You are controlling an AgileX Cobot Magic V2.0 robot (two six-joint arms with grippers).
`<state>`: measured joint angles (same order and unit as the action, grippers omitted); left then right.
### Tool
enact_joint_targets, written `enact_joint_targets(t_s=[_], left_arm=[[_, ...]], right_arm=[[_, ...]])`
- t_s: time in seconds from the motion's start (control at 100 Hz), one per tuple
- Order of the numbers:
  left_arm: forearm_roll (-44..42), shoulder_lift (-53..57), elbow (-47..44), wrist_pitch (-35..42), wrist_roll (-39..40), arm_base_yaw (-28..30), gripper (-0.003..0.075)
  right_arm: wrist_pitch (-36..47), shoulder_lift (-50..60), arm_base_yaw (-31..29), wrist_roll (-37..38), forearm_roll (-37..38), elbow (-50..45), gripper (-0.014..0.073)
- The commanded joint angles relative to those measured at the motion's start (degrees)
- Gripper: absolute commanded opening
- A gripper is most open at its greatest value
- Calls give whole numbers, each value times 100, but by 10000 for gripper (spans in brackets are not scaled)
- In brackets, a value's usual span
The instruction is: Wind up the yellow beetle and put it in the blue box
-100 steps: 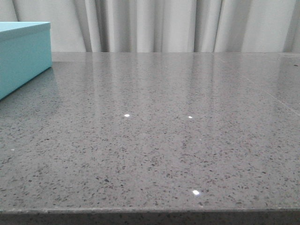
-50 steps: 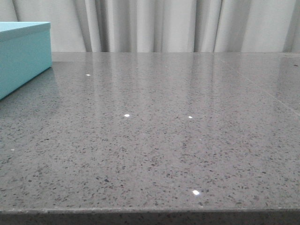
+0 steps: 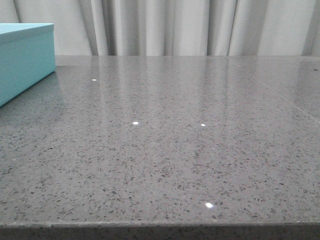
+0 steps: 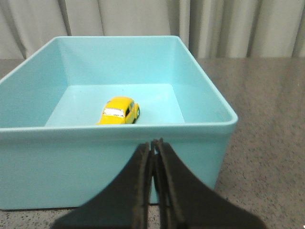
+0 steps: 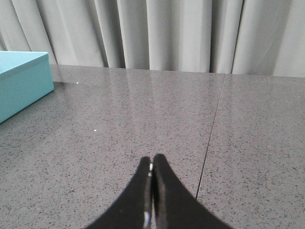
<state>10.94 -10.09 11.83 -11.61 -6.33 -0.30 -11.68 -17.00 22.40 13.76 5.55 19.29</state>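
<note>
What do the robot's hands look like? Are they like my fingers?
Not much like yours. Each hand has two flat, black fingers that narrow to a point, like a beak. The left hand and the right hand look the same: smooth, dark, no markings or cables showing. Only the fingers appear; the arms are out of view.

Light is even, bright and diffuse, apparently from overhead. The polished grey speckled table (image 3: 180, 150) mirrors the pale curtain (image 3: 190, 25) as soft vertical streaks and carries a few pinpoint white glints in the front view. The blue box (image 3: 25, 60) casts a faint soft shadow on the table beside it. In the left wrist view the box interior is evenly lit, and the yellow beetle (image 4: 119, 110) shows a small white glare patch on its window. Both wrist views render the near dark fingers (image 5: 159, 195) soft, out of focus. Mild grain overall.
</note>
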Motion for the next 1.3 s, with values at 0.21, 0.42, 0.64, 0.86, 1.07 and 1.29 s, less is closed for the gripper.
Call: enact_joint_targets(t_s=[0.21, 0.42, 0.64, 0.86, 1.07, 1.29], left_arm=[[-1004, 748, -961, 1118, 1419, -128, -19], [-994, 1219, -1302, 657, 1407, -143, -19], [-994, 1219, -1302, 812, 1212, -155, -19], [-994, 1219, -1302, 812, 1212, -155, -19], [-994, 1219, -1302, 812, 1212, -155, -19], [-994, 1219, -1302, 812, 1212, -155, -19]], right_arm=[[490, -41, 11, -47, 52, 143, -50], [491, -41, 11, -47, 52, 143, -50], [501, -41, 11, -47, 52, 125, -50], [501, -41, 11, -47, 52, 125, -50], [501, -41, 11, -47, 52, 125, -50], [495, -41, 11, -47, 52, 107, -50]])
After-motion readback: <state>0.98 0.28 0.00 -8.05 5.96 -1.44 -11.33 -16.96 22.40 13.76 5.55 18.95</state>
